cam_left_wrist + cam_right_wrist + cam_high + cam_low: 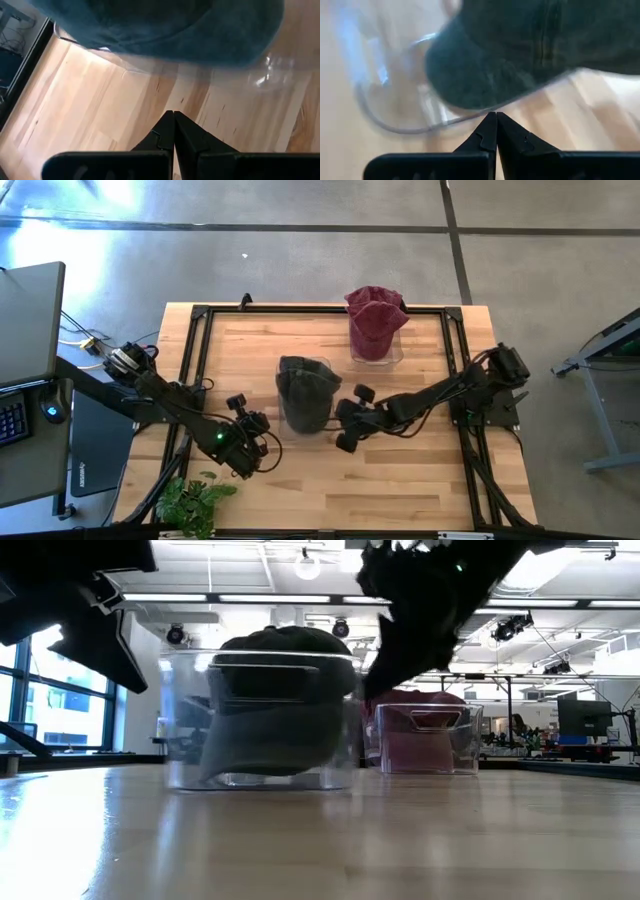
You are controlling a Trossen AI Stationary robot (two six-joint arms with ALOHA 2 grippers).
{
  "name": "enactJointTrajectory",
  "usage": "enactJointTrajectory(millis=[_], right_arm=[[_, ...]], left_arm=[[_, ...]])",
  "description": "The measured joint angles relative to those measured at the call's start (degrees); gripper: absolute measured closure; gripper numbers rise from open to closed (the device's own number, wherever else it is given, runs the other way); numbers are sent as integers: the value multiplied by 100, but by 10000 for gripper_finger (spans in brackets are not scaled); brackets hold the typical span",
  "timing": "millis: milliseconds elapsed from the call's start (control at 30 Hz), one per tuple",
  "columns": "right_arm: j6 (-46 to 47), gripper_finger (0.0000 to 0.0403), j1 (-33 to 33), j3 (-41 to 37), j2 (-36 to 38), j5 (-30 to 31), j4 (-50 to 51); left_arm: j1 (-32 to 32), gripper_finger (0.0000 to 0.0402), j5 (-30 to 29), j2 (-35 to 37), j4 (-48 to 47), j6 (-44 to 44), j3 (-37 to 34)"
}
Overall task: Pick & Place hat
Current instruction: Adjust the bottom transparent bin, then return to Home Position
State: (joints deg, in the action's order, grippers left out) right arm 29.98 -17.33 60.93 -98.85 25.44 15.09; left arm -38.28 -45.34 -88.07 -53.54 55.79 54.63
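Dark grey hat (305, 392) slumped in a clear bin (304, 423) mid-table, left gripper (173, 131) and right gripper (496, 131) flanking it, fingers together, empty

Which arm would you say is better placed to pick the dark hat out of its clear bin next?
Probably right: the right gripper, shut, sits beside the clear bin holding the dark hat; the left gripper is slightly farther off.
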Motion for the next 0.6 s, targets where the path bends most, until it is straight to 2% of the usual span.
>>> enactJointTrajectory(millis=[167, 367, 600], right_arm=[[-327, 397, -33, 4, -9, -206, -386], [-353, 401, -276, 4, 482, -138, 114], [-501, 397, -1282, 4, 1615, 904, 966]], left_arm=[[-2, 401, 70, 11, 0, 1, 2], [-284, 401, -164, 26, -41, 19, 103], [-1046, 401, -1174, 567, -64, 76, 334]])
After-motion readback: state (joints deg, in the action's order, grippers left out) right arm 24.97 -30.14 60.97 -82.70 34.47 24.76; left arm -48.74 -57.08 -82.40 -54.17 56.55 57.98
